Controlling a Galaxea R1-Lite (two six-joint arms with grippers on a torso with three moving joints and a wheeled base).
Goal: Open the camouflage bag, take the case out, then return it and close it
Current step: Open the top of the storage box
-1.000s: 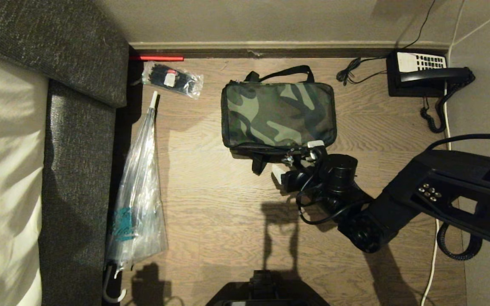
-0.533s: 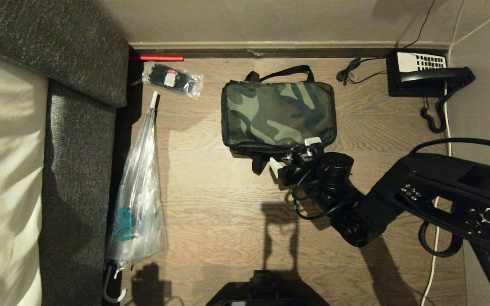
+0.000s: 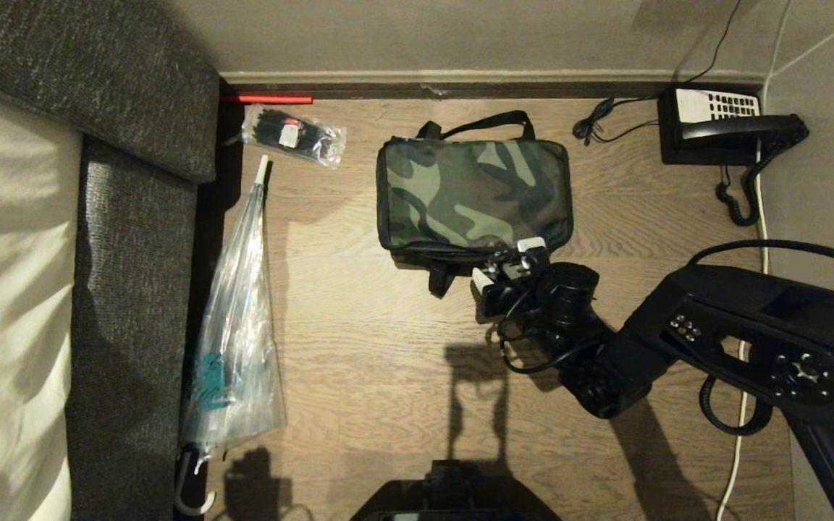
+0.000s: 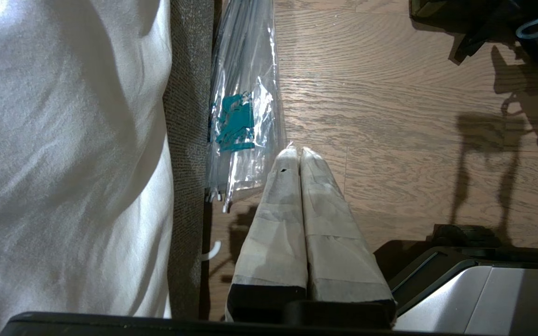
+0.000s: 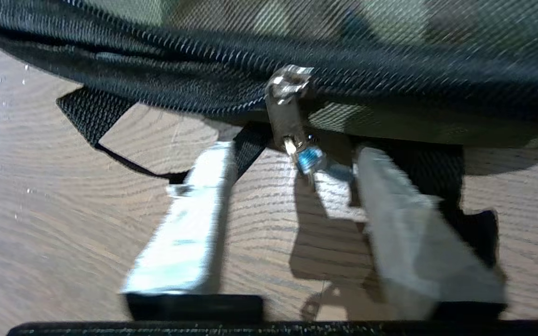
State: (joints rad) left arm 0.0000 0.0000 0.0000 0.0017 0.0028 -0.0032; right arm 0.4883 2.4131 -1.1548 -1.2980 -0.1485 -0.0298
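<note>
Wood floor (image 3: 359,347), right end effector (image 5: 292,154) parted, straddling zipper pull (image 5: 287,116)

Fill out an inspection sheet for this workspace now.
Surface: wood floor.
Job's things: camouflage bag zipped shut, zipper pull hanging at its near side; case not seen.
Clutter: packet of ties, folded clear umbrella.
Grippers: right gripper open, fingers either side of the pull; left gripper shut, parked by the sofa.
Cables: phone cord, white cable.
Surroundings: phone, wall.
</note>
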